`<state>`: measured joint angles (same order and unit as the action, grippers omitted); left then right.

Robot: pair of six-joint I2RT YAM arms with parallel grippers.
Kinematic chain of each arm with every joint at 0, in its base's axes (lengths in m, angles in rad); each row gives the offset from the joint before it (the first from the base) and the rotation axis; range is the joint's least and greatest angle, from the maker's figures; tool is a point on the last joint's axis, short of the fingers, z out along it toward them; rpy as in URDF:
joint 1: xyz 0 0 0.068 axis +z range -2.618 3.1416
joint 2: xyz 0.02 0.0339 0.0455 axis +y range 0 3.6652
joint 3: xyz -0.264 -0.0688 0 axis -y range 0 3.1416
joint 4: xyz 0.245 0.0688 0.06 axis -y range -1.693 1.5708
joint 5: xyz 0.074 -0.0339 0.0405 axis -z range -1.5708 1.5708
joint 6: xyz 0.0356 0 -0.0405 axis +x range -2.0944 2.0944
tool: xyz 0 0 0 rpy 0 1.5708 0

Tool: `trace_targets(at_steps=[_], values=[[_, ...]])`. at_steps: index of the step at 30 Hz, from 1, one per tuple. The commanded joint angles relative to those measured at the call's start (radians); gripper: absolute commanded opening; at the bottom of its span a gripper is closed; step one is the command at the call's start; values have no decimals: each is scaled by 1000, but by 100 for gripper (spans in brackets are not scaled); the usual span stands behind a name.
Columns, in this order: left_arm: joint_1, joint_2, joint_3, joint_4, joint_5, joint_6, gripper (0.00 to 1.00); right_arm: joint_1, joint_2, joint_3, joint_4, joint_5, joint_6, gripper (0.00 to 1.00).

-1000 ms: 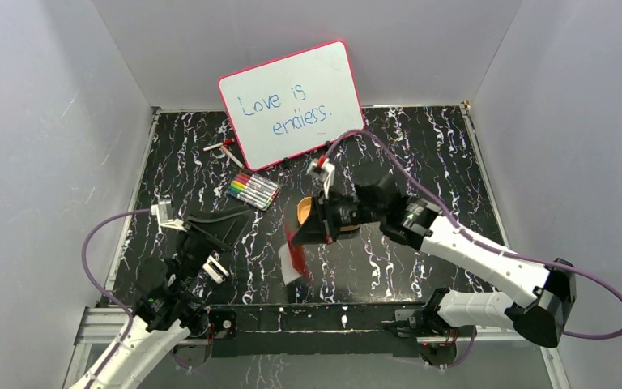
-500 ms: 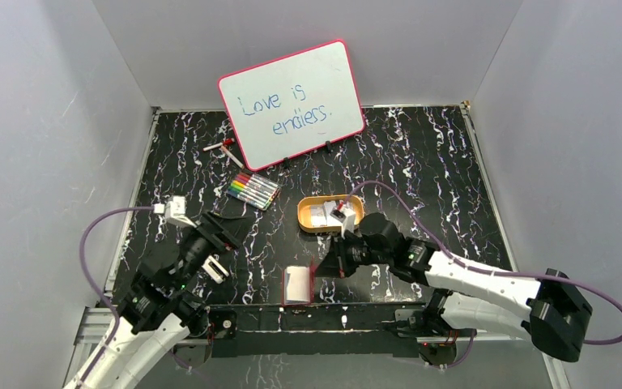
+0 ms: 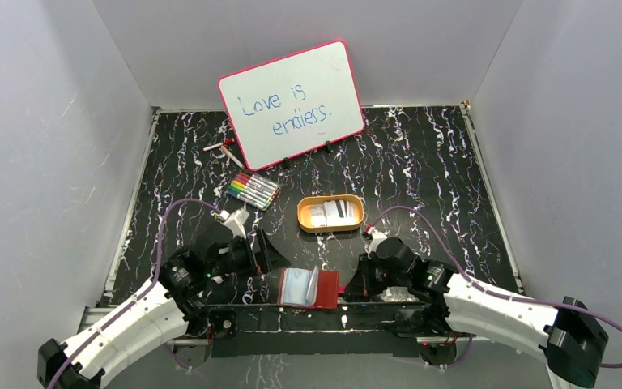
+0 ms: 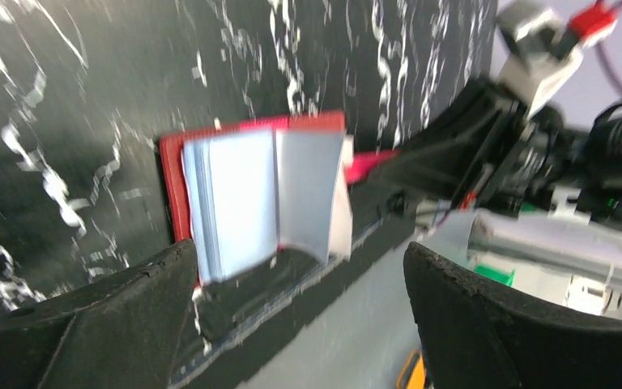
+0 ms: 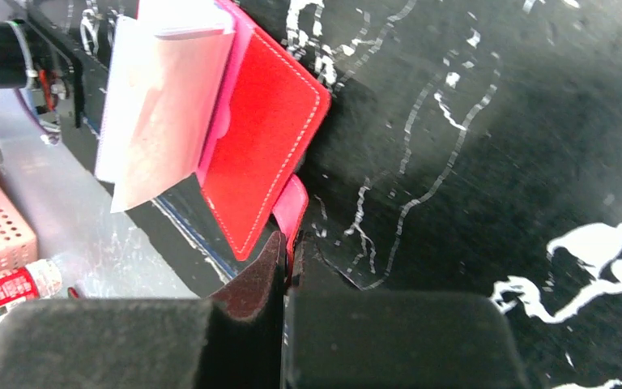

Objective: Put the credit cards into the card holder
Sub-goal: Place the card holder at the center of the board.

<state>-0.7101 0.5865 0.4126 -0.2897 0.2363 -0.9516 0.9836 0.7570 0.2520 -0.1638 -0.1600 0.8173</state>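
The card holder (image 3: 328, 288) is a red folding wallet lying open at the table's near edge, its clear sleeves (image 4: 235, 194) fanned upward. My right gripper (image 3: 349, 288) is shut on the holder's pink snap tab (image 5: 293, 207), which sticks out of the red cover (image 5: 259, 138); the closed jaws (image 5: 286, 253) pinch it. My left gripper (image 3: 269, 258) stands wide open just left of the holder, and nothing lies between its fingers (image 4: 296, 259). The credit cards (image 3: 330, 213), pale with one dark-striped, lie in the orange tray beyond.
The orange oval tray (image 3: 303, 215) sits mid-table. A colour marker set (image 3: 253, 190) lies to its left, a loose pen (image 3: 225, 147) farther back. A pink-framed whiteboard (image 3: 291, 101) leans at the back. The card holder overhangs the near table edge (image 4: 324, 267).
My right gripper carried the card holder from beside the orange tray down to the near table edge, where it now lies open. My left arm swung right and low toward it.
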Motion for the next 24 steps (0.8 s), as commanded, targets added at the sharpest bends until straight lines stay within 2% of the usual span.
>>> trace_targets(at_steps=[1,4,9,12,15,21,24], values=[[-135,16,4,-119,10,-85,95,-2,-55,-32,-66,52,18,0],[-254,72,1,-151,-57,-142,95,-1,-63,-45,-80,38,14,0],[-403,279,25,-152,-146,-208,95,0,-75,-47,-82,34,13,0],[-413,303,17,-133,-167,-222,95,0,-79,-46,-76,28,8,0],[-413,312,-40,-38,-150,-254,94,-1,-82,-46,-63,15,4,0],[-413,351,-112,161,-140,-296,86,-1,-57,-56,-33,-12,-4,0],[-413,395,-115,200,-124,-295,82,-1,-48,-57,-22,-20,-6,0]])
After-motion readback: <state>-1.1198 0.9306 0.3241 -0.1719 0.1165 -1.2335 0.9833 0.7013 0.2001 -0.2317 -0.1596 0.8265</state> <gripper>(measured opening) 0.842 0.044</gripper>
